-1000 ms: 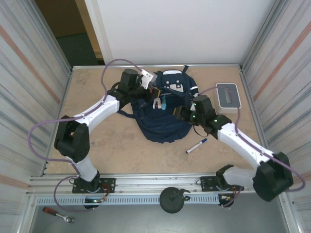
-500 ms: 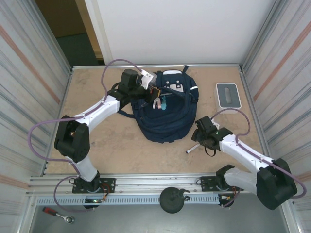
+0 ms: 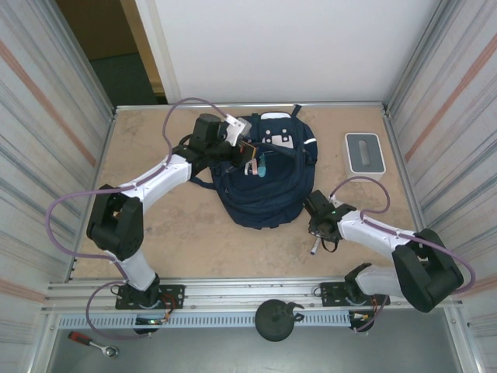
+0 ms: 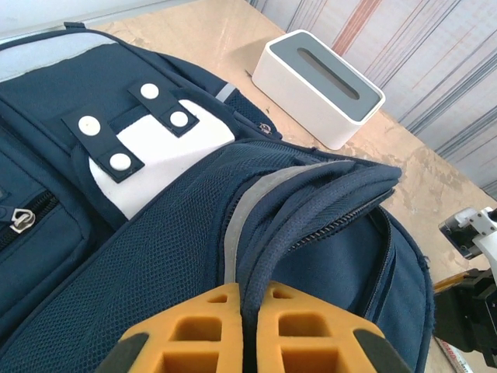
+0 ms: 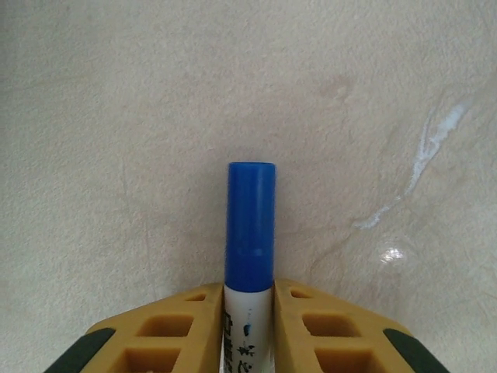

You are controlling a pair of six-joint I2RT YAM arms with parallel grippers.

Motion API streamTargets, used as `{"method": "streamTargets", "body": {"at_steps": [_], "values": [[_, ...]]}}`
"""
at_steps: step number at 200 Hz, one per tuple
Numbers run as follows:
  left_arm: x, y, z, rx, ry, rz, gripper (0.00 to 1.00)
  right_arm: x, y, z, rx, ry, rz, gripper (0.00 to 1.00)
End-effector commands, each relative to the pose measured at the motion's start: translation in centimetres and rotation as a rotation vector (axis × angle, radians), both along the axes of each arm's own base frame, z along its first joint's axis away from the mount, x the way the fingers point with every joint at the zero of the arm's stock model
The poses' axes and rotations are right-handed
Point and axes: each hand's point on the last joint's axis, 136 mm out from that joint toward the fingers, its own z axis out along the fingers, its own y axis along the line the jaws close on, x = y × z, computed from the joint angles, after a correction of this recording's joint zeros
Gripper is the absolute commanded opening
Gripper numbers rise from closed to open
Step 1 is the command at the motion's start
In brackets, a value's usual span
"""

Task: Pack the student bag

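tabletop (image 3: 178, 233): beige, mottled, matte, close under the right jaws | back wall (image 3: 295, 47): plain white panel, well beyond the jaws | left side wall (image 3: 46, 116), right side wall (image 3: 458, 101): ribbed metal sheet, outboard of the jaws either side | dark opening (image 3: 109, 47): far-left corner, past the jaws | glare spot (image 5: 392, 252): small, on tabletop, ahead-right of right jaws

Before us, our beige speckled tabletop (image 3: 171, 233) under a navy-blue fabric backpack (image 3: 264, 194), a small white-grey box (image 3: 364, 152), a blue-capped white marker (image 5: 250, 233).
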Motion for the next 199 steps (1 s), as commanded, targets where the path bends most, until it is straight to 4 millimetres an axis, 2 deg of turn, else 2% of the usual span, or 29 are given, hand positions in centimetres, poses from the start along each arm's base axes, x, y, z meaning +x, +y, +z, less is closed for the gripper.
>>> {"method": "streamTargets", "body": {"at_steps": [1,28,49,87,111,132,155,180,199], "values": [[-0.2,0.1,2.6,-0.026,-0.077,-0.001,0.0,1.6,1.4,1.0,0.034,-0.051,0.031,0.19],[-0.5,0.3,2.7,-0.02,-0.082,0.003,0.0,3.3,1.6,4.1,0.045,-0.149,0.071,0.06],[-0.7,0.4,2.8,-0.018,-0.084,0.005,0.0,4.9,2.7,7.7,0.1,-0.273,0.117,0.01],[-0.8,0.4,3.5,-0.019,-0.093,0.005,0.0,7.6,8.6,15.2,0.35,-0.49,0.32,0.01],[-0.9,0.1,4.0,-0.026,-0.103,0.0,0.0,8.7,13.0,18.0,0.484,-0.523,0.449,0.02],[-1.1,-0.1,4.3,-0.03,-0.104,-0.007,0.0,10.1,16.5,18.9,0.608,-0.521,0.492,0.03],[-1.3,-0.2,4.3,-0.022,-0.108,-0.006,0.0,12.0,19.4,18.5,0.718,-0.497,0.457,0.03],[-1.6,0.0,4.7,-0.018,-0.117,-0.002,0.0,13.9,21.5,17.3,0.815,-0.457,0.393,0.04],[-1.6,0.1,4.9,-0.017,-0.125,0.002,0.0,15.0,22.0,16.3,0.823,-0.437,0.344,0.04]]}}
